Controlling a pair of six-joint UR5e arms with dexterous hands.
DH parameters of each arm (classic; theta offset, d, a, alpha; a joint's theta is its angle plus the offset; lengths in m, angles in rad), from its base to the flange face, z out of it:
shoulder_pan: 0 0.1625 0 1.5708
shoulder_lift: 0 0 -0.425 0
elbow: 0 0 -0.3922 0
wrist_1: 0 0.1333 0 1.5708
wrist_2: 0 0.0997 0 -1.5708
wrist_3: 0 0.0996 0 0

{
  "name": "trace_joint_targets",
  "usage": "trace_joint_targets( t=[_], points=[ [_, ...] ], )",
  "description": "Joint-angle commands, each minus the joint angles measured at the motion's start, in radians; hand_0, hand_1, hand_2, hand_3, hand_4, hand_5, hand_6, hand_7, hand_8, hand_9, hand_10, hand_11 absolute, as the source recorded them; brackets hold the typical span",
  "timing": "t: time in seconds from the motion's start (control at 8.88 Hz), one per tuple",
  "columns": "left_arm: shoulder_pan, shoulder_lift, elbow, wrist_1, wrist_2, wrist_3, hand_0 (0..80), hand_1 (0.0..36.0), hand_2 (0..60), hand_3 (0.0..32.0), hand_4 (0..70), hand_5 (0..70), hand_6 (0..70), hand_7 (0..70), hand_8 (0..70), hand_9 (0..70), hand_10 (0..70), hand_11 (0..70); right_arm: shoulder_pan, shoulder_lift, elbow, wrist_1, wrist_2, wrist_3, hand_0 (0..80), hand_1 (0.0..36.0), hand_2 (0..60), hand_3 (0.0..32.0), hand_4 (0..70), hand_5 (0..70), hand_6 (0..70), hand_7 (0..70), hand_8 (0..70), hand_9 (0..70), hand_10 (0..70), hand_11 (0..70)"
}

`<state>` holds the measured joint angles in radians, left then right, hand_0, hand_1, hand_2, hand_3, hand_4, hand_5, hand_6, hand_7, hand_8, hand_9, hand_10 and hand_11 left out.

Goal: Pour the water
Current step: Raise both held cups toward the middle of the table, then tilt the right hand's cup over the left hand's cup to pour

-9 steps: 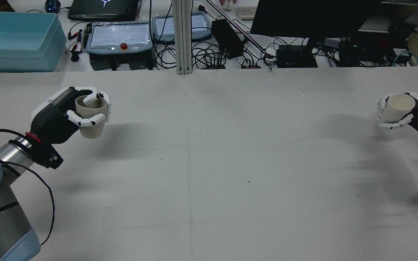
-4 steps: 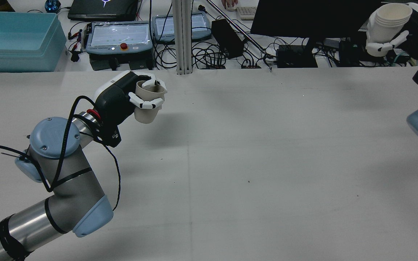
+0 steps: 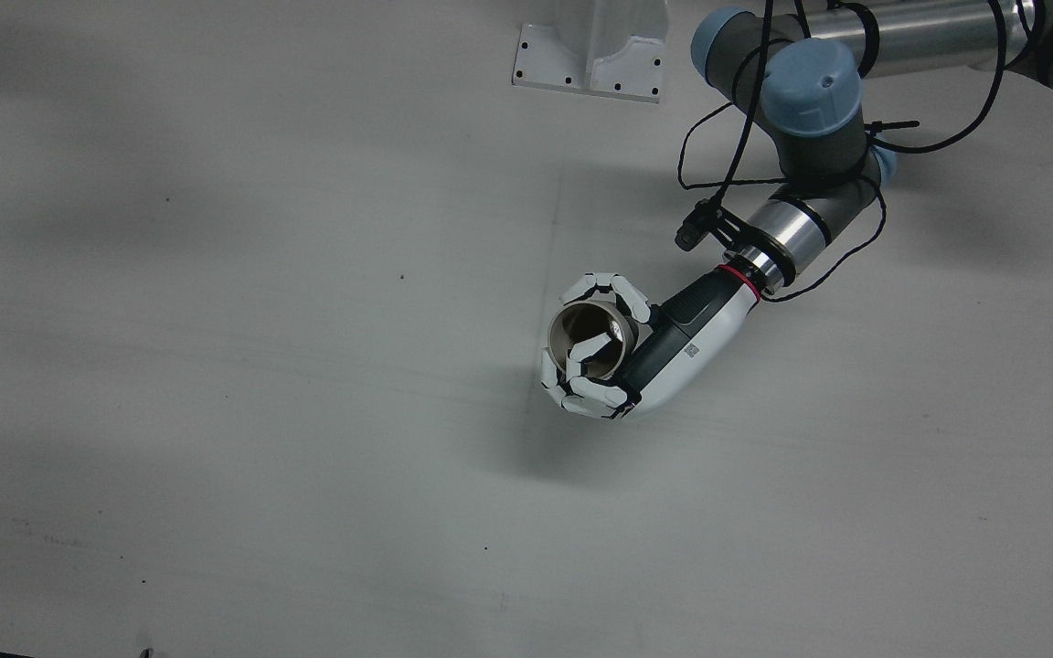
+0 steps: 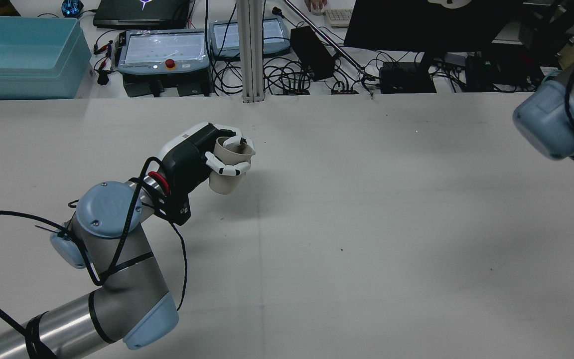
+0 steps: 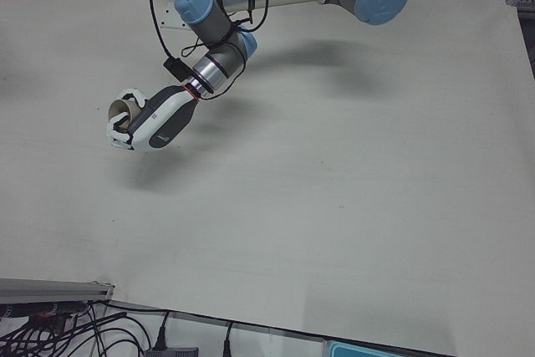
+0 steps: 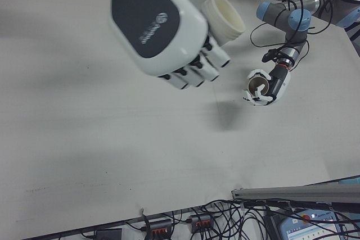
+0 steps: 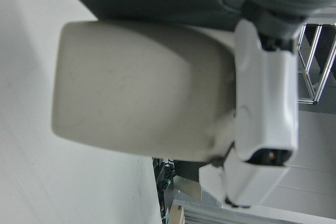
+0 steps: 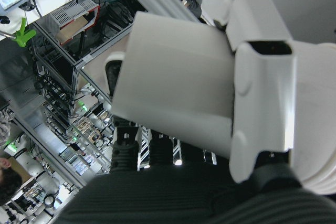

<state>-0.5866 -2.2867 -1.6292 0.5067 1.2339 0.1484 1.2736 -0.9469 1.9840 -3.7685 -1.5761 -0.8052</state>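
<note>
My left hand (image 3: 629, 358) is shut on a beige paper cup (image 3: 572, 331) and holds it upright well above the table, near the middle. One finger hooks over the rim. The cup also shows in the rear view (image 4: 222, 183), the left-front view (image 5: 117, 107) and the left hand view (image 7: 136, 87). My right hand (image 6: 163, 21) is raised high, close to the right-front camera, and is shut on a white cup (image 6: 225, 16) that looks like a nested stack. The white cup fills the right hand view (image 8: 173, 82). I cannot see any water.
A teal bin (image 4: 23, 50), control boxes (image 4: 162, 50), cables, a monitor (image 4: 431, 25) and an aluminium post (image 4: 250, 50) line the table's far side. My right arm's elbow (image 4: 548, 119) hangs over the right edge. The left arm's elbow (image 4: 107, 209) is above the near left.
My left hand has carried the beige cup rightward toward the table's middle. My right hand has lifted the white cup up and out of the rear view's top.
</note>
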Motion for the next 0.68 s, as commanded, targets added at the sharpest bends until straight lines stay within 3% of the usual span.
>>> trace_joint_targets(
  t=[0.0, 0.11, 0.23, 0.45, 0.56],
  points=[
    [0.031, -0.005, -0.035, 0.004, -0.008, 0.005, 80.0, 30.8, 60.0, 0.0, 68.4, 70.0, 70.0, 70.0, 70.0, 70.0, 70.0, 70.0, -0.335, 0.042, 0.016, -0.126, 0.202, -0.292, 80.0, 36.0, 60.0, 0.0, 70.0, 70.0, 70.0, 70.0, 70.0, 70.0, 70.0, 70.0],
    [0.049, -0.001, -0.081, 0.018, -0.034, 0.005, 80.0, 32.3, 60.0, 0.0, 68.6, 70.0, 70.0, 70.0, 70.0, 70.0, 70.0, 70.0, -0.444, 0.034, 0.010, -0.126, 0.308, -0.345, 80.0, 36.0, 60.0, 0.0, 70.0, 70.0, 70.0, 70.0, 70.0, 70.0, 70.0, 70.0],
    [0.048, 0.000, -0.116, 0.041, -0.037, 0.002, 80.0, 33.8, 60.0, 0.0, 66.5, 70.0, 70.0, 70.0, 70.0, 70.0, 70.0, 70.0, -0.483, 0.036, -0.010, -0.123, 0.355, -0.363, 80.0, 36.0, 60.0, 0.0, 70.0, 70.0, 70.0, 70.0, 70.0, 70.0, 70.0, 70.0],
    [0.050, 0.001, -0.129, 0.047, -0.037, 0.000, 80.0, 35.9, 60.0, 0.0, 70.0, 70.0, 70.0, 70.0, 70.0, 70.0, 70.0, 70.0, -0.482, 0.045, -0.005, -0.123, 0.369, -0.359, 80.0, 36.0, 60.0, 0.0, 70.0, 70.0, 70.0, 70.0, 70.0, 70.0, 70.0, 70.0],
    [0.044, 0.009, -0.132, 0.036, -0.042, -0.016, 80.0, 36.0, 60.0, 0.0, 70.0, 70.0, 70.0, 70.0, 70.0, 70.0, 70.0, 70.0, -0.418, -0.011, -0.005, -0.114, 0.367, -0.272, 80.0, 36.0, 60.0, 0.0, 70.0, 70.0, 70.0, 70.0, 70.0, 70.0, 70.0, 70.0]
  ],
)
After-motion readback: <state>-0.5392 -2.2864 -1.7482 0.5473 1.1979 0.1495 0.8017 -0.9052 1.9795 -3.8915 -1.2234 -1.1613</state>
